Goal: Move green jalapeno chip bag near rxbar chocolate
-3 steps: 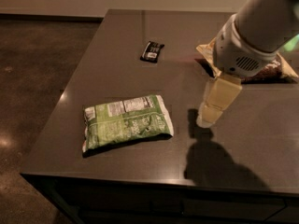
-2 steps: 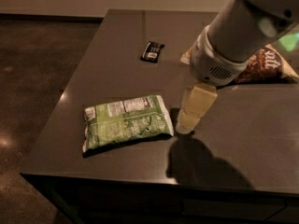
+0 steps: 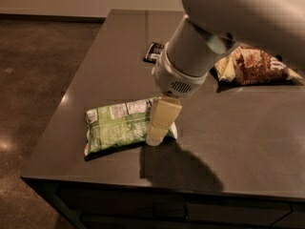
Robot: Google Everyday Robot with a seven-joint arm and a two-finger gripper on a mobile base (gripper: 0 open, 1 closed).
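Nearest, on the left part of the dark table (image 3: 248, 151), the green chip bag (image 3: 119, 125) lay flat with its white label panel up. Over the last second the gripper (image 3: 161, 127) had swung in from the right, where it had hung clear of the bag. It was now at the bag's right end, still moving, overlapping it in this view. Whether it was touching the foil, or had any hold on it, could not be told. The bag itself had not shifted. Further back, the small black chocolate bar (image 3: 153, 52) sat partly hidden behind the arm (image 3: 190, 61), well apart from the bag. A brown chip bag (image 3: 255, 66) lay at the far right. So this was either still the approach or already the grasp; the carry toward the far bar had not begun.
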